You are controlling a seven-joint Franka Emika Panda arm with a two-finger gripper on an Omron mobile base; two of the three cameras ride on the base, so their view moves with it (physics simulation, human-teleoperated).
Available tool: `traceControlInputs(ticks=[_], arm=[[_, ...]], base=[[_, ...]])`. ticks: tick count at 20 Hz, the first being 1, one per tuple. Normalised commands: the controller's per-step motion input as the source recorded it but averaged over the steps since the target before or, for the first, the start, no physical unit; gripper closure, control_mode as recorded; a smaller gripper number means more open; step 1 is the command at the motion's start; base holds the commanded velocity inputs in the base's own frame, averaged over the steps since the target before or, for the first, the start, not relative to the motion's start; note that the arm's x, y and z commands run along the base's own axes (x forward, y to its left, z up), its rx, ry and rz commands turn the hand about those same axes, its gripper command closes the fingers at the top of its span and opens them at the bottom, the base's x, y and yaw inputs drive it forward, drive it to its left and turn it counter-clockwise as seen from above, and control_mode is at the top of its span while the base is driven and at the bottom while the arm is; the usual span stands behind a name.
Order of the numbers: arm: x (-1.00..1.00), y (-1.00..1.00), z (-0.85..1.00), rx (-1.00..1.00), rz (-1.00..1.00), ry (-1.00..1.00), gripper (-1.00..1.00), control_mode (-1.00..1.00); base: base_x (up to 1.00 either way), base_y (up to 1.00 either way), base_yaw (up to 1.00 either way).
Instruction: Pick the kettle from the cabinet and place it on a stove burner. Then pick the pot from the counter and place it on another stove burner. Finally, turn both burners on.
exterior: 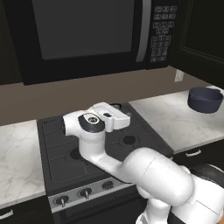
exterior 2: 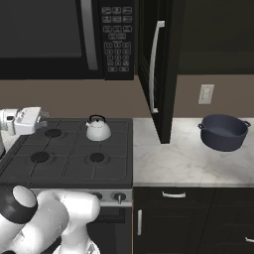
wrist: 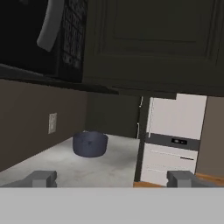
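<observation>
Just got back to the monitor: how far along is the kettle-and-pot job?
Done: the kettle stands on a rear burner of the stove, and the cabinet door hangs open. In hand: nothing is gripped; the end effector is open and faces the pot. Left: the pot sits on the counter awaiting another burner, then both burner knobs need turning.

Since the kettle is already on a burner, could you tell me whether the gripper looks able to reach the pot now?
Not directly: the open gripper faces the pot from the far side of the stove, with the kettle and the open cabinet door between them, and the pot sits some way off.
</observation>
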Motion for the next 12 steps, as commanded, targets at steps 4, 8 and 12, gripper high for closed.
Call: traceControlInputs(ticks=[4,8,12], arm=[[-0.59,-0.18,0.39,0.03,0.00,0.00,-1.00,-1.00],[-0.61,-0.22,0.38,0.06,0.00,0.00,-1.00,-1.00],[-0.60,-0.23,0.40,0.06,0.00,0.00,-1.00,-1.00]], base=[[0.00,0.00,0.00],[0.00,0.00,0.00],[0.00,0.00,0.00]])
